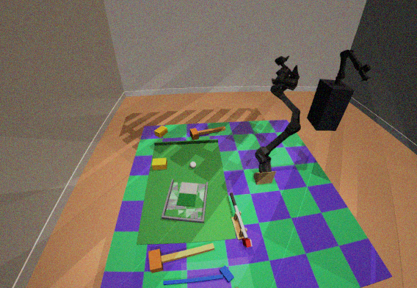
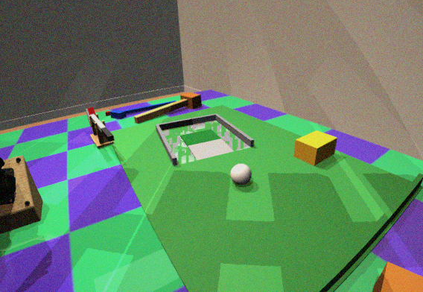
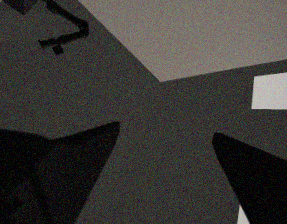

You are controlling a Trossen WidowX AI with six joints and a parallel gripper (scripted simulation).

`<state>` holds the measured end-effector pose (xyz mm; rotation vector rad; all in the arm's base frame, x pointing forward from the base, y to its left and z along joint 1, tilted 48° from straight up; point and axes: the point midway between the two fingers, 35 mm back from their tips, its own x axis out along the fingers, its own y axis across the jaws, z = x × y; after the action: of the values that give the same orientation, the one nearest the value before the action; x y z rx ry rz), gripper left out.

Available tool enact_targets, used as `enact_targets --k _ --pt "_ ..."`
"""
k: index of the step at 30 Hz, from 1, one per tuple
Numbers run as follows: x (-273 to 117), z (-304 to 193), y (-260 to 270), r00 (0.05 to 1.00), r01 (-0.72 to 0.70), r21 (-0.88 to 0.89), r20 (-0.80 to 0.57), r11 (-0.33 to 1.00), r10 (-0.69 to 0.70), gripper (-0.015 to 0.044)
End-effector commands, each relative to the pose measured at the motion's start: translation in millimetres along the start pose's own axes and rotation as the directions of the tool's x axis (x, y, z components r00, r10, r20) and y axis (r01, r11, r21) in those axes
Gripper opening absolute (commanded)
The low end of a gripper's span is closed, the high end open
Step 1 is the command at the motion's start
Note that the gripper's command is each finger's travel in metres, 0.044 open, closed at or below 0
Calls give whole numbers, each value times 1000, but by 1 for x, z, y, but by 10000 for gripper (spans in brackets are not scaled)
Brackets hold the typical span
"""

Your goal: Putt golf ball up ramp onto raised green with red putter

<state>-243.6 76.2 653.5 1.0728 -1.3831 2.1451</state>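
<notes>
The red putter (image 1: 240,222) (image 2: 97,122) lies on a small wooden stand (image 1: 236,228) (image 2: 105,144), with a red head, pale shaft and black handle. The white golf ball (image 1: 193,164) (image 2: 240,173) rests on the green mat, before the pale ramp (image 1: 189,187) (image 2: 210,150). The dark green raised square (image 1: 186,200) (image 2: 201,136) adjoins the ramp's far end, inside grey walls on three sides. My gripper (image 3: 165,132) is open and empty, high above the floor and far from putter and ball. The wrist view shows only walls, a pale panel and another arm.
Yellow blocks (image 1: 159,164) (image 1: 161,131) (image 2: 315,147) lie left of the ball and behind the mat. An orange mallet (image 1: 194,134) lies at the back. Another (image 1: 156,260) (image 2: 191,100) and a blue putter (image 1: 198,279) (image 2: 139,109) lie beyond the green's walled end. A black bar (image 1: 186,142) edges the mat.
</notes>
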Motion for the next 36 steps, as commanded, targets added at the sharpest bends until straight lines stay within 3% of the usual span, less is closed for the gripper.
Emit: enact_targets --k 1,11,15,20,27,36 --pt "0 1 0 1000 3 0 4 1000 -3 426" --pt "-12 75 -33 972 164 -104 188 981 -143 440" --pt "-30 116 -61 933 297 -210 270 931 -237 440" --pt "-67 179 -100 836 488 -298 429 821 -341 440" --pt "-141 246 -157 628 763 -336 589 552 -509 440" --pt "-197 265 -194 473 875 -244 613 418 -633 440"
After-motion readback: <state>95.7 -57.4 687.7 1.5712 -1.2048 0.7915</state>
